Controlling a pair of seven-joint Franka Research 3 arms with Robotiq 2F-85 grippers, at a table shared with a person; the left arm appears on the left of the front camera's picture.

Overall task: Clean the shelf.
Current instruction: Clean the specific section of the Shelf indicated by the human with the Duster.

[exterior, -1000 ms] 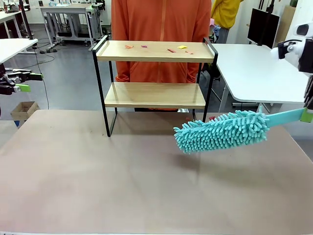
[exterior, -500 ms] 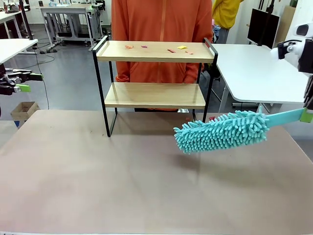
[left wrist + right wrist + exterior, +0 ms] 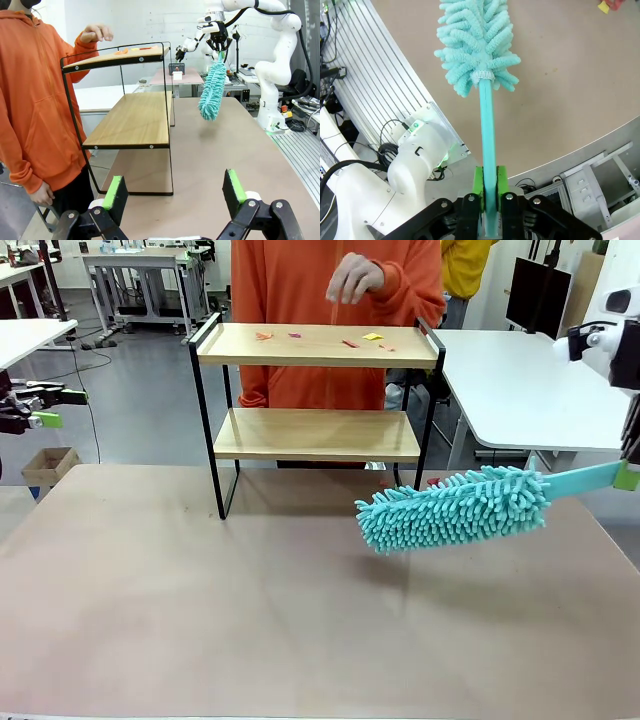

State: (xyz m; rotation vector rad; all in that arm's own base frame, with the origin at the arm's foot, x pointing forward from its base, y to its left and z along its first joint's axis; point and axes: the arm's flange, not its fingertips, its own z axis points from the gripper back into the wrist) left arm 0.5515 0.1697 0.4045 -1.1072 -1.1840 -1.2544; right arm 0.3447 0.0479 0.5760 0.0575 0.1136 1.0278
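The shelf (image 3: 316, 435) stands at the table's far side, with small coloured paper scraps (image 3: 345, 339) lying on its top board. A person in orange stands behind it, one hand (image 3: 355, 278) raised above that board. My right gripper (image 3: 627, 475) is shut on the handle of a teal fluffy duster (image 3: 455, 508), which hangs over the table to the right of the shelf and in front of it. In the right wrist view the right gripper (image 3: 490, 187) clamps the duster (image 3: 475, 40) by its handle. My left gripper (image 3: 40, 410) stays open off the table's left edge. Its fingers (image 3: 116, 197) point along the table.
The brown table (image 3: 250, 610) is bare in front of the shelf. A few small scraps (image 3: 432, 481) lie by the shelf's right leg. A white table (image 3: 520, 380) stands at the right and a cardboard box (image 3: 48, 465) sits on the floor at the left.
The person's hand has come up above the shelf's top board. Both arms and the duster have stayed where they were.
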